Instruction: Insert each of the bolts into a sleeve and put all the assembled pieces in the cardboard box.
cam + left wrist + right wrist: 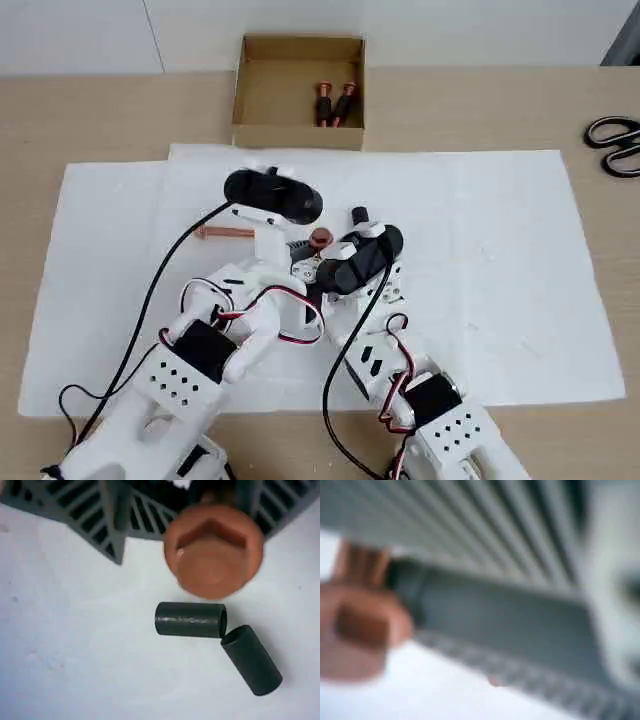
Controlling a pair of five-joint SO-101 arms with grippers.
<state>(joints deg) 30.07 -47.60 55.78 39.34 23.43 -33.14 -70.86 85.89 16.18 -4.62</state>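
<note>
A copper bolt [320, 238] is held up at the middle of the white sheet, where both grippers meet. In the left wrist view its hexagonal head [214, 552] faces the camera between the dark ribbed fingers [75, 510] of my left gripper [200, 510], which is open around it. Two black sleeves [190, 620] [251, 659] lie on the paper just beyond. My right gripper [322, 262] is shut on the bolt's shank. Another bolt [225, 232] lies loose to the left.
The cardboard box [255, 90] stands at the back centre with two assembled pieces [335, 103] inside. Scissors [615, 143] lie at the far right of the table. The white sheet [500, 260] is bare on its right half.
</note>
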